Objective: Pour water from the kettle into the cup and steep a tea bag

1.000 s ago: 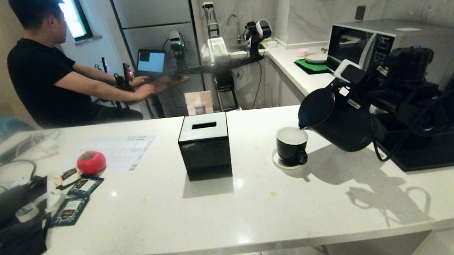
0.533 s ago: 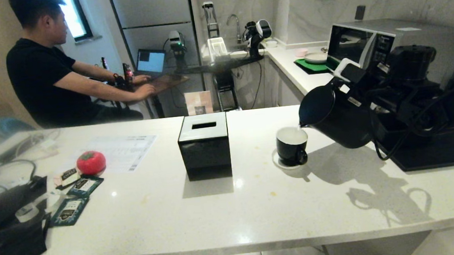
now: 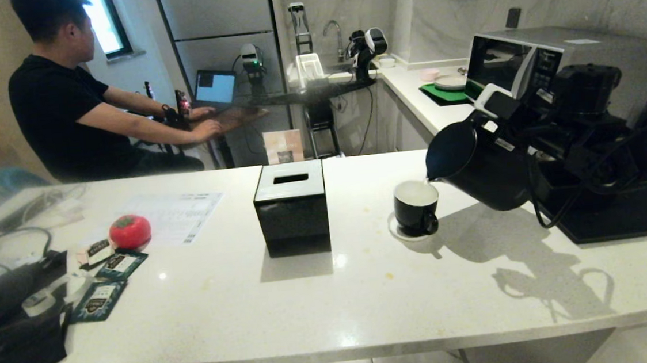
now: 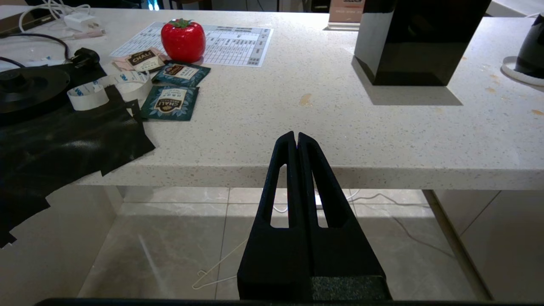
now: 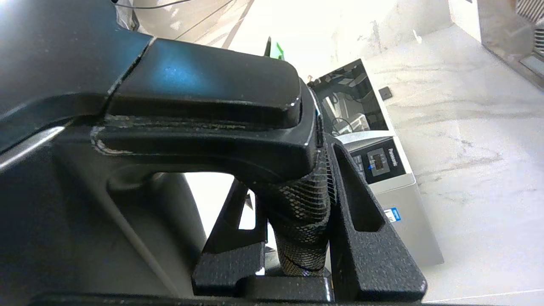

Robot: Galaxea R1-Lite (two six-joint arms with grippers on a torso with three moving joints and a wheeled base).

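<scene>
Head view, setting: kitchen with a white counter [image 3: 367,293] whose front edge runs across the lower frame; tiled floor below it.
Head view, open room: bare counter lies in front of the box [image 3: 291,207] and the cup [image 3: 416,207]; left end crowded with tea packets [image 3: 109,279], a red tomato-shaped object [image 3: 130,231] and cables.
Head view, right side: black tray [image 3: 626,215] near the counter's right end, microwave [image 3: 556,62] behind it.
Head view, background: a person [image 3: 74,97] sits at a laptop beyond the counter.
Head view, kettle: the kettle [image 3: 481,166] is held off the counter, tilted, spout just over the cup's right rim.
Head view, cup: stands on its saucer [image 3: 396,230], between box and kettle.
Left wrist view: left gripper [image 4: 296,138] with fingers pressed together, holding nothing, in front of and above the counter edge; box and tea packets well beyond it.
Right wrist view: right gripper [image 5: 297,221] clamped narrowly on the mesh-wrapped kettle handle [image 5: 304,212], one finger on each side; microwave behind.
</scene>
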